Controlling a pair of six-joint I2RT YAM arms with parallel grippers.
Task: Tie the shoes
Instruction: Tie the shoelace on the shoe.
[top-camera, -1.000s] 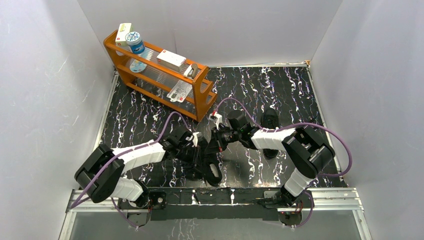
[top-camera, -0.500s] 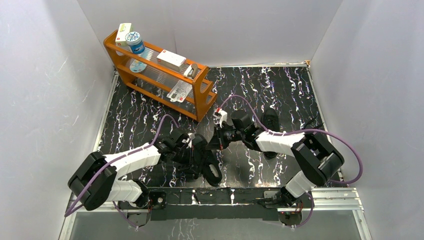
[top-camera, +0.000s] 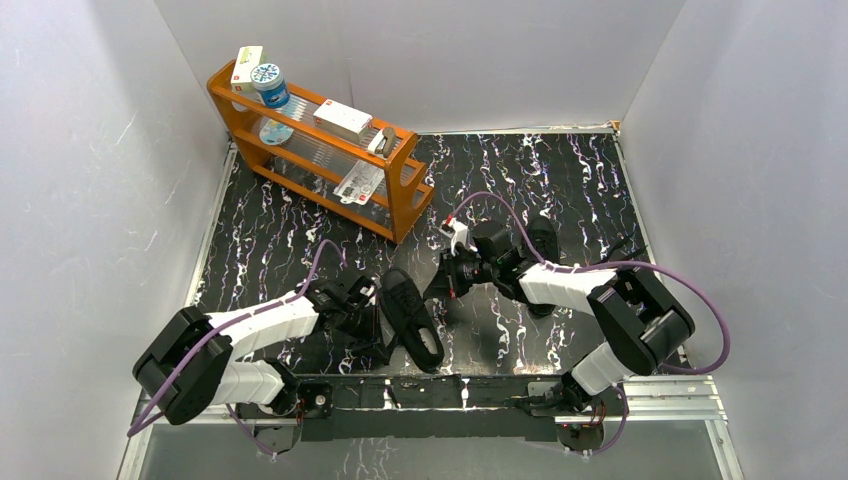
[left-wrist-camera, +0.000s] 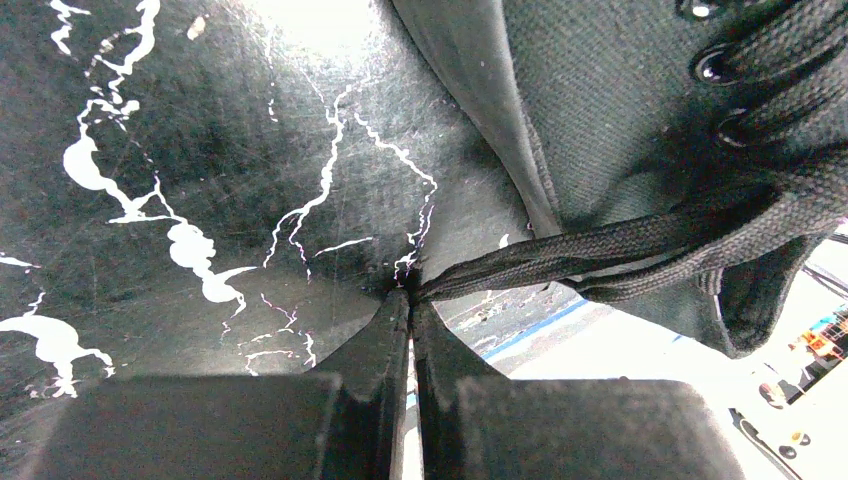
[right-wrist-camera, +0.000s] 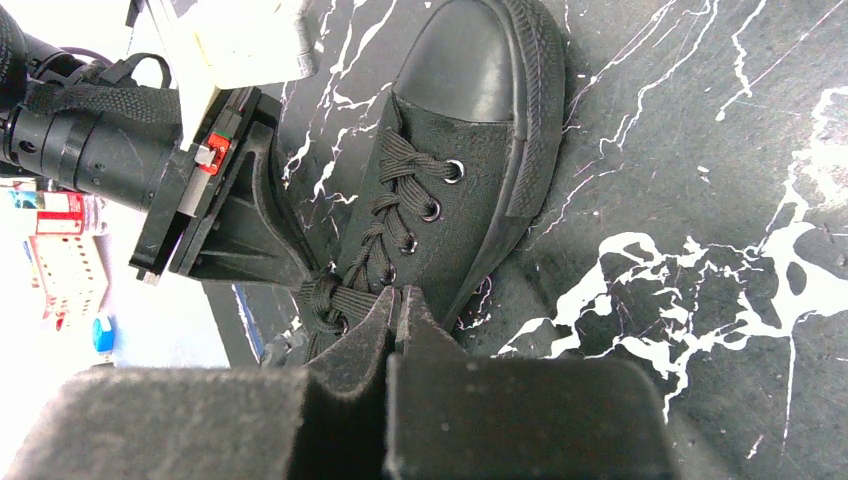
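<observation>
Two arms: bolted side by side at the near edge of the black, white-veined table (top-camera: 290, 235), both bent inward toward one shoe.
Left gripper (left-wrist-camera: 410, 298): low over the tabletop, just left of the near shoe; fingers pressed together, pinching a doubled lace (left-wrist-camera: 600, 250) at their very tips.
Doubled lace: stretched straight from those fingertips to the side of the shoe, under the row of eyelets.
Near shoe (top-camera: 412, 320): all black, resting on its sole, slanted across the table between the two grippers; its toe cap points away from the right gripper.
Right gripper (right-wrist-camera: 397, 300): over the upper end of the lacing; fingers together, clamped on a lace strand (right-wrist-camera: 362, 300) that leads out of a knotted bunch (right-wrist-camera: 322, 297) just beside the tips.
Far shoe (top-camera: 541, 238): black, on the table beyond the right forearm and partly hidden by it, well apart from the near shoe.
Orange rack (top-camera: 400, 195): at the far left of the table, standing at an angle, with a white box (top-camera: 342, 120) and a blue-lidded jar (top-camera: 268, 80) on its top shelf.
</observation>
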